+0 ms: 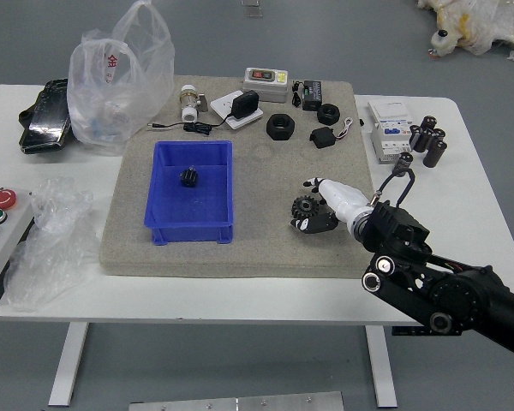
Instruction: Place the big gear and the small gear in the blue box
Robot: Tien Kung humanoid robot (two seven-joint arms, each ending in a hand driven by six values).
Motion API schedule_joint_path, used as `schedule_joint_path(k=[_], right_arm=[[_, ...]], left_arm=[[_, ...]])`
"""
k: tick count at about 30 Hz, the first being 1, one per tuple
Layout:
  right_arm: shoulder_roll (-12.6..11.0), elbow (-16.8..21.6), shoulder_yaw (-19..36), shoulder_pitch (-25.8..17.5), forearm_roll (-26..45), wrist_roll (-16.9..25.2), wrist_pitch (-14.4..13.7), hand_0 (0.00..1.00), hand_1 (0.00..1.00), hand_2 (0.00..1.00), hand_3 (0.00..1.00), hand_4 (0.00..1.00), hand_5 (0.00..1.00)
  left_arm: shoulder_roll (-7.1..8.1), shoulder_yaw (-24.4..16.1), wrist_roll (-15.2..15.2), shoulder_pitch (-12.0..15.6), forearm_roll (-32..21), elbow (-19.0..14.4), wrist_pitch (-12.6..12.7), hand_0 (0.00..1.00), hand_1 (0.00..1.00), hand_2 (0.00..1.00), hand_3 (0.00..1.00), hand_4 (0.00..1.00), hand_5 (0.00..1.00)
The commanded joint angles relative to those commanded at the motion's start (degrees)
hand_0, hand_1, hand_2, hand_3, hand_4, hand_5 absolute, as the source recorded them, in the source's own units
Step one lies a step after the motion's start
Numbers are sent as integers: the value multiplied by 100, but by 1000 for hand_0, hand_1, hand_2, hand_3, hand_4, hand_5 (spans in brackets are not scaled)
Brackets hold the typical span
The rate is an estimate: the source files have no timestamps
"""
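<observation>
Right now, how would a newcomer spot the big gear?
Find the blue box on the gray-beige mat. Right of it, at the fingertips of the robot's right hand, is a round black wheel with teeth: the big gear. The small gear sits inside the box, and the black rings farther back show no such teeth.

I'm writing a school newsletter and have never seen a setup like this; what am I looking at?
You are looking over a humanoid robot's table, from a camera high on its own side; all the pictures share that view. The black arm from the right is the robot's, ending in its right hand. That hand is at the big gear on the grey mat; whether it grips it, I cannot tell. The small gear lies in the blue box. Around them are chargers, black rings and plastic bags.
</observation>
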Motion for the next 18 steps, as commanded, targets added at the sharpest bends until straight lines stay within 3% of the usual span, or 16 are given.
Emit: schedule_joint_path(k=[3, 4, 9, 10, 15, 16, 18], right_arm=[[11, -24, -51, 11, -21, -31, -15, 414, 717, 796, 909, 828, 357], [13, -25, -66, 15, -36, -33, -35, 387, 631, 554, 685, 490, 178], [21, -29, -125, 23, -63, -38, -99, 387, 631, 554, 685, 490, 178], [22, -30, -135, 21, -67, -35, -117, 356, 567, 418, 545, 516, 50], [27, -41, -164, 25, -119, -6, -219, 356, 567, 418, 545, 516, 50], [28, -47, -171, 28, -132, 2, -241, 349, 546, 355, 464, 518, 36], [29, -55, -186, 36, -146, 11, -266, 349, 546, 355, 464, 518, 36]], left_arm=[[-3, -14, 6, -5, 14, -1, -1, 651, 535, 555, 703, 673, 352], [-3, -25, 14, -4, 24, -3, 0, 651, 536, 555, 702, 672, 351], [-5, -134, 88, 7, 125, -23, 6, 651, 536, 555, 702, 672, 351], [-5, -155, 103, 11, 144, -27, 7, 651, 536, 555, 702, 672, 351], [-4, -203, 132, 22, 188, -35, 10, 651, 536, 555, 702, 672, 351], [-4, -206, 133, 22, 190, -36, 11, 651, 535, 555, 702, 672, 351], [-6, -208, 132, 21, 190, -36, 12, 651, 535, 555, 702, 672, 351]])
